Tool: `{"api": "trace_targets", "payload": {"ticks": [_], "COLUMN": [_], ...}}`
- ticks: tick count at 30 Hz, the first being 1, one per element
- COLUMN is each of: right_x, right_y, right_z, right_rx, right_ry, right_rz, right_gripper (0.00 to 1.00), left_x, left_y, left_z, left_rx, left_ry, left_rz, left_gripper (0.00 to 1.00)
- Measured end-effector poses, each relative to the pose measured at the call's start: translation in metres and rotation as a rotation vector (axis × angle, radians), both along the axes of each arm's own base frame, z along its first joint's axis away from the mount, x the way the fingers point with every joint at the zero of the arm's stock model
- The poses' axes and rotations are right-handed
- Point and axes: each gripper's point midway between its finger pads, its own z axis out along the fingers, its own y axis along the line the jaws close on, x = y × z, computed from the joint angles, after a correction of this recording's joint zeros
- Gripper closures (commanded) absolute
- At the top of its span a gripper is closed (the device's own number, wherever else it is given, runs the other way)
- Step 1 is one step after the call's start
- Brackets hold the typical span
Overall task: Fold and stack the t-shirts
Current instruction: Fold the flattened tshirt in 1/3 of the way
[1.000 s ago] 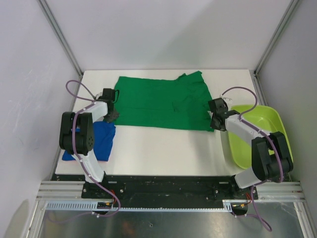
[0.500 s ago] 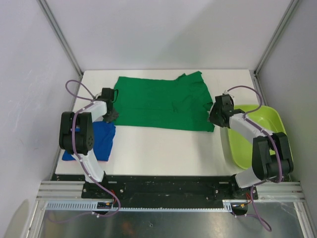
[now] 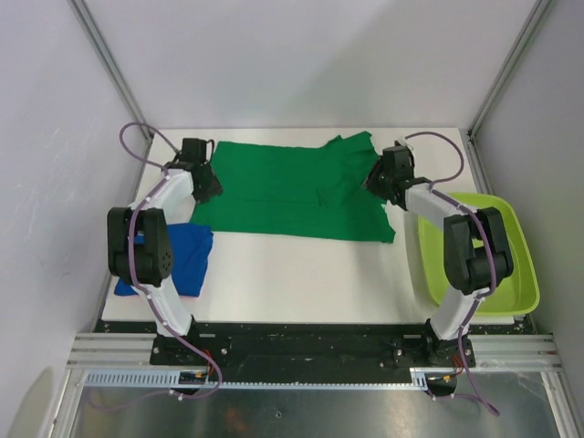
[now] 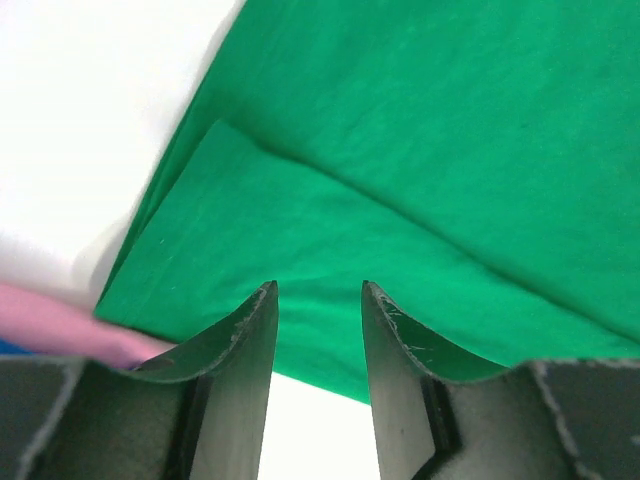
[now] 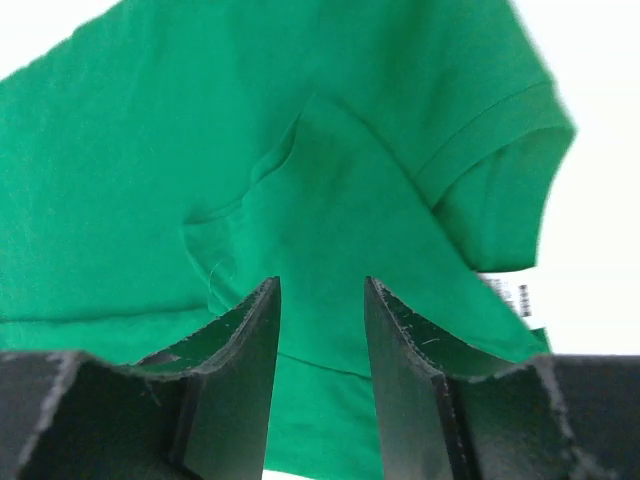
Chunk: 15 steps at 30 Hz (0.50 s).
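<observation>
The dark green t-shirt point(image 3: 292, 187) lies spread flat, partly folded, across the back of the white table point(image 3: 301, 269). The royal blue t-shirt point(image 3: 187, 255) sits folded at the left, its pink edge point(image 4: 60, 328) showing in the left wrist view. My left gripper point(image 3: 206, 185) hovers over the green shirt's left edge point(image 4: 330, 230), open, with nothing between its fingers. At the shirt's right side, near the sleeve point(image 5: 490, 150), my right gripper point(image 3: 374, 181) is also open and empty above the cloth. A white label point(image 5: 512, 296) peeks out by the sleeve.
A rigid lime-green tub point(image 3: 488, 265) stands at the table's right edge, beside the right arm. White walls with metal posts close in the back and sides. Bare table surface runs along the front, between the blue shirt and the tub.
Both grippers have left the green shirt's near corners and moved toward the back along its side edges. The shirt's outline has not changed.
</observation>
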Motion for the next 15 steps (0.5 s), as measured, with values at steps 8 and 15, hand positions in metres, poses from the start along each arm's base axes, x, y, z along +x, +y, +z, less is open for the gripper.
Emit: {"api": "trace_targets", "payload": {"ticks": [8, 15], "right_x": [-0.026, -0.047], "right_y": [0.051, 0.055], "right_z": [-0.04, -0.062], "right_rx": [-0.011, -0.02], "right_ry": [0.121, 0.201], "right_rz": [0.101, 0.112], "right_gripper": [0.59, 0.59], "left_x": [0.01, -0.011], "left_y": [-0.018, -0.024], "left_z": [-0.006, -0.033], "left_rx": [-0.025, -0.02], "left_ry": [0.005, 0.089], "left_rz": [-0.062, -0.075], "left_gripper": [0.56, 0.57]}}
